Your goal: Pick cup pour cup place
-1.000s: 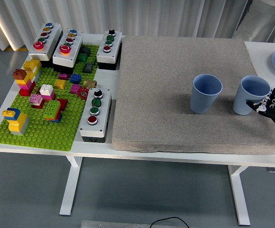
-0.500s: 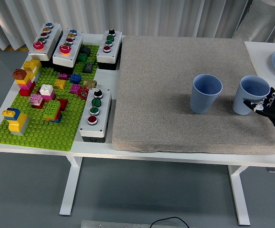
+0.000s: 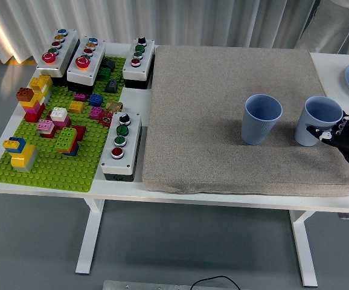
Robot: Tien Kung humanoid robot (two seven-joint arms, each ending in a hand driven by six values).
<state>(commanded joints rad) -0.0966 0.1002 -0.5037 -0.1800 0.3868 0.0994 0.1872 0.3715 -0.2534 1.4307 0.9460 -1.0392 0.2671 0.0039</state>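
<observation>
Fingers (image 3: 326, 135) of the right hand (image 3: 342, 136) were curled around the right cup (image 3: 317, 121), which stood upright on the grey mat (image 3: 223, 78), near the mat's right edge; the other cup (image 3: 261, 119) stood left of it, apart.

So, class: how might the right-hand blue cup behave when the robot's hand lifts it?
The right blue cup looks ribbed, so it probably grips well. It seems light and rigid. Standing on the soft grey mat, it may tip if the right hand nudges it.
</observation>
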